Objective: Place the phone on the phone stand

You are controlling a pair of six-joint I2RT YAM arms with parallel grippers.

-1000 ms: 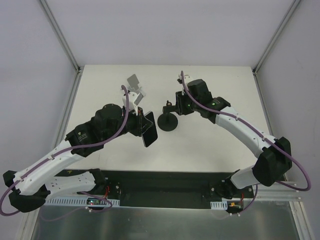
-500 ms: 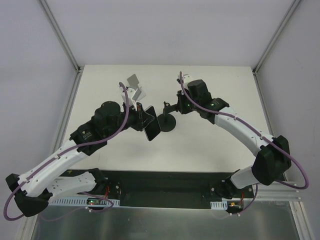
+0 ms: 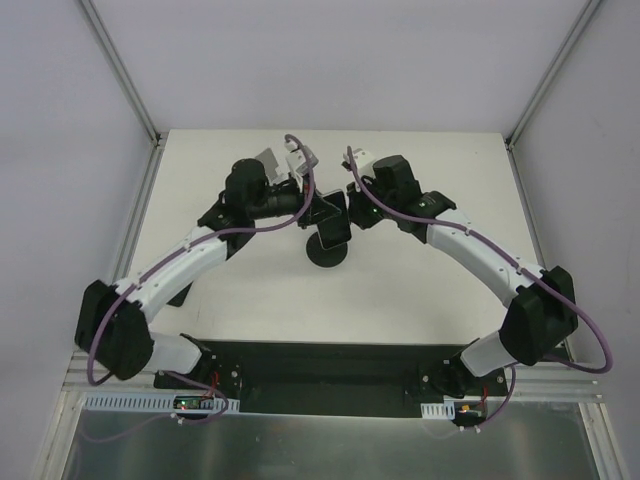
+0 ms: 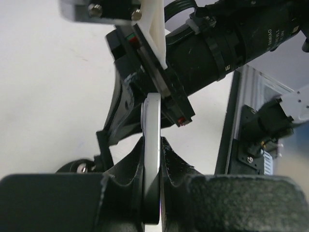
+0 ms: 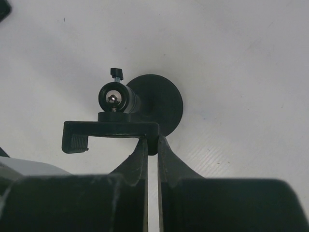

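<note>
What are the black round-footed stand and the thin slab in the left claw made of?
The black phone stand with the round base looks like matte moulded plastic; the glinting ball in its joint is likely metal. The thin white-edged phone shows a smooth, glossy rim, plastic or painted metal, I cannot tell which.

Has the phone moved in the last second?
Yes. In the top view the phone went right and toward the far edge of the table, now over the stand.
</note>
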